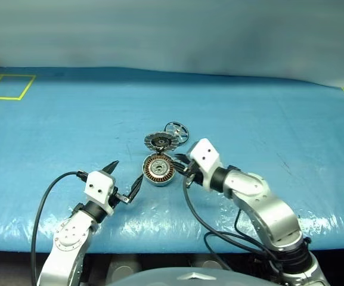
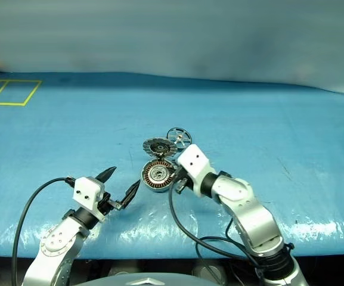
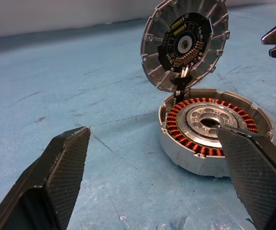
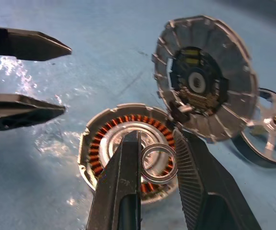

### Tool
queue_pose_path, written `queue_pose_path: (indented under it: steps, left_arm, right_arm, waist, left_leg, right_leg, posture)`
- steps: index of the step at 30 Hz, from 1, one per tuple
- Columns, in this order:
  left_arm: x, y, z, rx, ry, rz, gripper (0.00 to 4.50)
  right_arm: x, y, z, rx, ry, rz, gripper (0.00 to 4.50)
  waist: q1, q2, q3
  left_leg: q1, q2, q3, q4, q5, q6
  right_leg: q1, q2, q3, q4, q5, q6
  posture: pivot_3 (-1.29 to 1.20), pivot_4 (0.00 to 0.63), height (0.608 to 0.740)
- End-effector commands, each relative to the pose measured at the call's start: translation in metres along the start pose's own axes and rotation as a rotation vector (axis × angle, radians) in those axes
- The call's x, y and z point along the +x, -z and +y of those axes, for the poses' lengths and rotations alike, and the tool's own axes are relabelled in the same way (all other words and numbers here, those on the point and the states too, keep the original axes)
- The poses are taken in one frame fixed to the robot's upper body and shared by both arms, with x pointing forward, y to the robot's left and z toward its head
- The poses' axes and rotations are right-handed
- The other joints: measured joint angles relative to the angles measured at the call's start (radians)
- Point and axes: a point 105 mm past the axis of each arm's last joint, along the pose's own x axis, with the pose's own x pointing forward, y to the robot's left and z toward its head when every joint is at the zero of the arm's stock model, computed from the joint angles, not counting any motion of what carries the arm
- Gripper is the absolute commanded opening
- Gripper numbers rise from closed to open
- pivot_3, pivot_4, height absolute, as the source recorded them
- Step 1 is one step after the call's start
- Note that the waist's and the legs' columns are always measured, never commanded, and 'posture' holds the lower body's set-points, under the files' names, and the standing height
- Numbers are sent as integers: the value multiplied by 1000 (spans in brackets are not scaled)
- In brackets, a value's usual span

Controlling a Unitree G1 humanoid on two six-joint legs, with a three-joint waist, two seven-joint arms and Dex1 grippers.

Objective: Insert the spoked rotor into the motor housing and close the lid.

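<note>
A: Starting at the left, the left gripper (image 1: 126,179) hangs over the blue table cover (image 1: 267,119) with its two black fingers spread wide and nothing between them, pointing right toward the parts.

B: And next along?

A: One round grey metal motor housing (image 1: 158,169) lies flat, its copper windings facing up. Hinged at its far edge, one round lid with silver segments (image 3: 184,44) stands tilted up, its inner face turned toward the near side.

B: Anything hard to read?

A: The right gripper (image 4: 158,165) is narrowed on one small thin silver ring (image 4: 159,164), held on edge above the housing; what that ring is, I cannot tell.

B: The rotor?

A: One spoked silver metal rotor (image 2: 179,137) lies flat on the cover just beyond the lid, to the right, partly hidden behind it in the right wrist view.
</note>
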Motion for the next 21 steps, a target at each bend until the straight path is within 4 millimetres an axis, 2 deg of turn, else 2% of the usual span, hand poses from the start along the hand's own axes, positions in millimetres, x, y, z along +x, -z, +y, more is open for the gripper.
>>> queue_pose_path:
  steps: [1, 4, 9, 21]
  left_arm:
    - [0, -9, 0, 9, -7, -43, 4500]
    - [-2, -8, -1, 7, -10, -39, 4500]
    - [-5, -7, -1, 5, -17, -35, 4500]
    - [-9, -6, -1, 4, -26, -29, 4500]
  right_arm:
    - [19, -2, 10, -12, -2, -7, 666]
    - [35, -2, 12, 24, 22, -18, 666]
    - [48, 3, 10, 53, 40, -22, 666]
    - [45, 27, 3, 90, 79, 36, 666]
  waist:
    - [-2, 0, 0]
    - [-3, 0, 0]
    - [-3, 0, 0]
    - [-4, 0, 0]
  left_leg:
    - [0, 0, 0, 0, 0, 0]
    - [0, 0, 0, 2, 0, 0]
    - [0, 0, 0, 2, 0, 0]
    - [0, 0, 0, 1, 0, 0]
  right_leg:
    - [0, 0, 0, 0, 0, 0]
    - [0, 0, 0, 1, 0, 0]
    - [0, 0, 0, 1, 0, 0]
    - [0, 0, 0, 1, 0, 0]
  posture:
    - [0, 150, 740]
    - [0, 150, 740]
    - [0, 150, 740]
    - [0, 150, 740]
